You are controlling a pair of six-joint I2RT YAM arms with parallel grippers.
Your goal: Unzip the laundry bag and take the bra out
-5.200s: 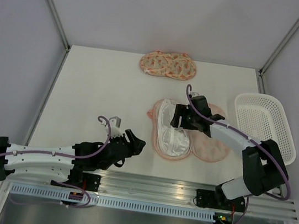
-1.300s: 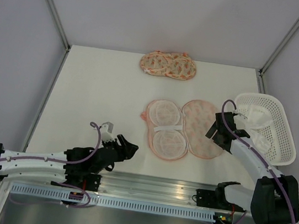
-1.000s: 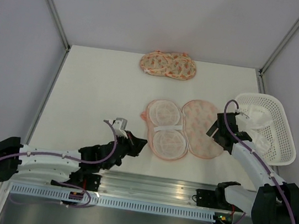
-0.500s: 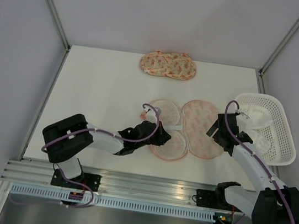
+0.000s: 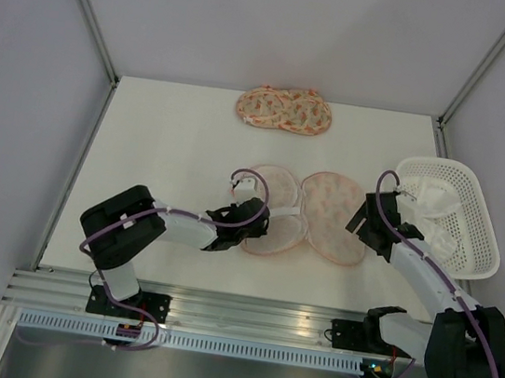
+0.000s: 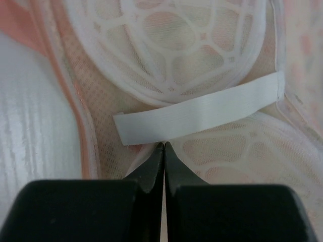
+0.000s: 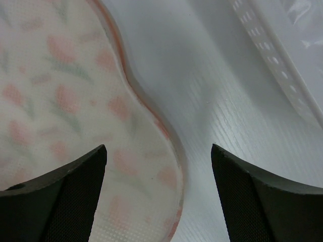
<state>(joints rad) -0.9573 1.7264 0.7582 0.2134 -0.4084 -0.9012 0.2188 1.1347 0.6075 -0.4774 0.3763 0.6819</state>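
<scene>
Left tool (image 6: 164, 146) pinches laundry bag (image 6: 96, 96) mesh; right tool (image 7: 159, 149) gapes wide, empty.

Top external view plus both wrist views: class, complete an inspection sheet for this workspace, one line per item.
Surface: white table, flat.
Job's things: laundry bag unzipped and opened flat, mesh cups showing; bra lies in the basket.
Clutter: twin pouch at the far edge; white basket at the right.
Grippers: left gripper jaws shut, tips on the bag's mesh lining; right gripper jaws open, empty, over the bag's edge.
Cables: purple cables looped along both arms.
Surroundings: grey walls; metal rail at the near edge.
</scene>
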